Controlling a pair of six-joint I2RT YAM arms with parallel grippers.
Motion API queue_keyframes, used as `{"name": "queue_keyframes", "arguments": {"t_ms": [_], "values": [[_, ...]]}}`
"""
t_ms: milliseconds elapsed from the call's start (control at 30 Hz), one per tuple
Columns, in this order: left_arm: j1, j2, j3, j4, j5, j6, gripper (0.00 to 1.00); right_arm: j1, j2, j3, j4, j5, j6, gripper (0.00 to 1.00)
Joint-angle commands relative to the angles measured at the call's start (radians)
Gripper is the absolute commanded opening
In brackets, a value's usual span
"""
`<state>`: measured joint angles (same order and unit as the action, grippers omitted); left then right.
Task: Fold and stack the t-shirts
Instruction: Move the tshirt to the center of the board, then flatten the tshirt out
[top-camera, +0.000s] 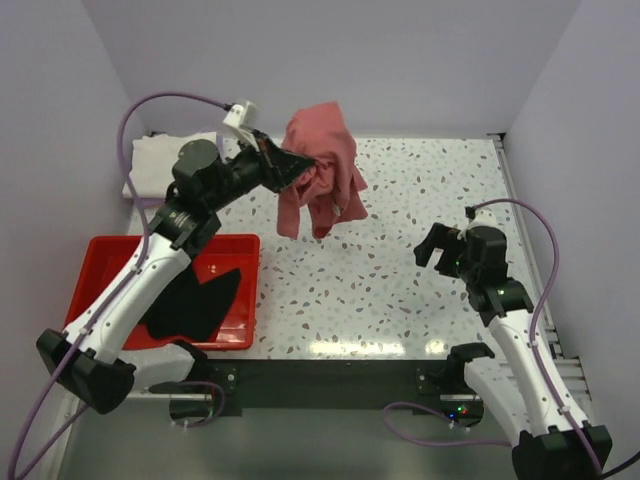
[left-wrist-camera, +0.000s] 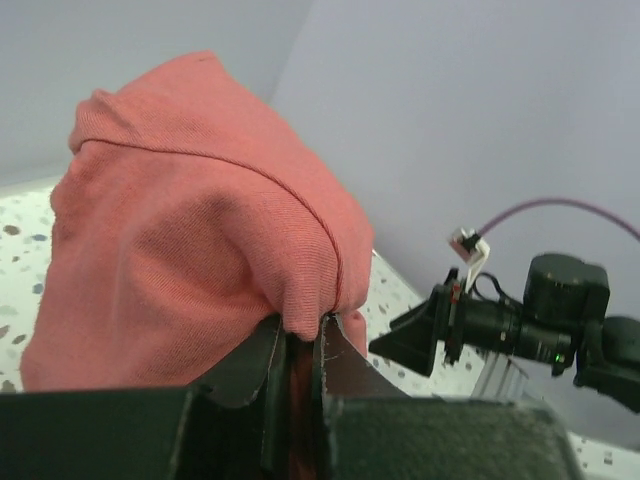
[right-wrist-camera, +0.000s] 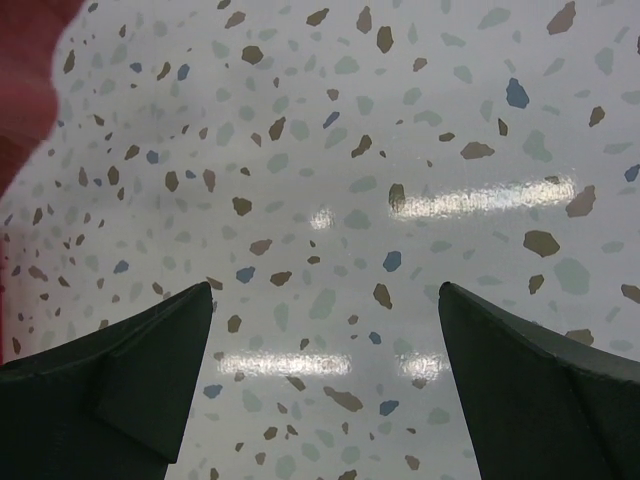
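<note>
My left gripper (top-camera: 300, 163) is shut on the dusty red t-shirt (top-camera: 322, 170) and holds it up high over the back middle of the table; the shirt hangs bunched below the jaws. In the left wrist view the red cloth (left-wrist-camera: 190, 230) is pinched between my fingers (left-wrist-camera: 300, 350). A black t-shirt (top-camera: 195, 300) lies in the red plastic tray (top-camera: 100, 250) at the left. A folded cream-white t-shirt (top-camera: 160, 160) lies at the back left corner. My right gripper (top-camera: 440, 250) is open and empty over the right side of the table, its jaws wide apart (right-wrist-camera: 325, 330).
The speckled table (top-camera: 400, 270) lies between the arms. White walls close the back and both sides. The red t-shirt's edge shows at the top left of the right wrist view (right-wrist-camera: 25, 90). The right arm shows in the left wrist view (left-wrist-camera: 520, 325).
</note>
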<state>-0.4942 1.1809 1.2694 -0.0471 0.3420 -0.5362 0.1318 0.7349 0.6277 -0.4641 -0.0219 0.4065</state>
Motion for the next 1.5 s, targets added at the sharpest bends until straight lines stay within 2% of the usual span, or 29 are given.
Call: {"name": "queue_keyframes", "arguments": {"t_ms": [0,133,267,400,467,533,567,733,833,867,933,967,1200,1267,1467], "values": [[-0.07,0.107,0.071,0.05,0.111,0.126,0.0,-0.001,-0.025,-0.014,0.071,-0.021,-0.008,0.99],[-0.174,0.189,0.117,0.018,0.107,0.185,0.0,-0.003,-0.037,-0.022,0.062,0.013,-0.005,0.99],[-0.227,0.253,0.145,0.016,0.127,0.171,0.0,-0.003,-0.049,-0.025,0.068,0.019,-0.009,0.99],[-0.244,0.312,0.148,0.026,0.21,0.174,0.0,-0.003,-0.032,-0.019,0.065,0.03,-0.006,0.99],[-0.245,0.322,0.127,0.02,0.2,0.179,0.0,-0.003,-0.026,-0.016,0.062,0.031,-0.009,0.99],[-0.245,0.335,0.076,0.023,0.129,0.171,0.0,-0.003,-0.023,-0.011,0.053,0.053,-0.009,0.99],[-0.245,0.341,0.055,0.029,0.102,0.167,0.03,-0.001,-0.023,-0.01,0.051,0.059,-0.008,0.99],[-0.245,0.45,-0.03,0.05,0.08,0.131,0.07,-0.001,-0.023,-0.01,0.047,0.063,-0.008,0.99],[-0.244,0.526,-0.01,-0.038,0.016,0.156,0.17,-0.001,-0.014,-0.002,0.048,0.059,-0.012,0.99],[-0.244,0.545,0.002,-0.071,-0.041,0.159,0.36,-0.003,-0.006,-0.002,0.05,0.054,-0.015,0.99],[-0.244,0.579,0.047,-0.169,-0.101,0.166,0.6,-0.001,0.009,-0.003,0.059,0.04,-0.015,0.99],[-0.242,0.577,0.054,-0.187,-0.156,0.166,0.99,-0.003,0.012,-0.003,0.058,0.034,-0.018,0.99],[-0.244,0.456,-0.036,-0.194,-0.325,0.144,1.0,-0.003,-0.003,-0.013,0.059,0.023,-0.02,0.99],[-0.245,0.413,-0.068,-0.201,-0.319,0.113,1.0,-0.001,-0.009,-0.013,0.064,0.023,-0.018,0.99],[-0.254,0.283,-0.312,-0.145,-0.221,0.01,1.0,-0.001,0.008,-0.014,0.07,0.023,-0.014,0.99]]}}
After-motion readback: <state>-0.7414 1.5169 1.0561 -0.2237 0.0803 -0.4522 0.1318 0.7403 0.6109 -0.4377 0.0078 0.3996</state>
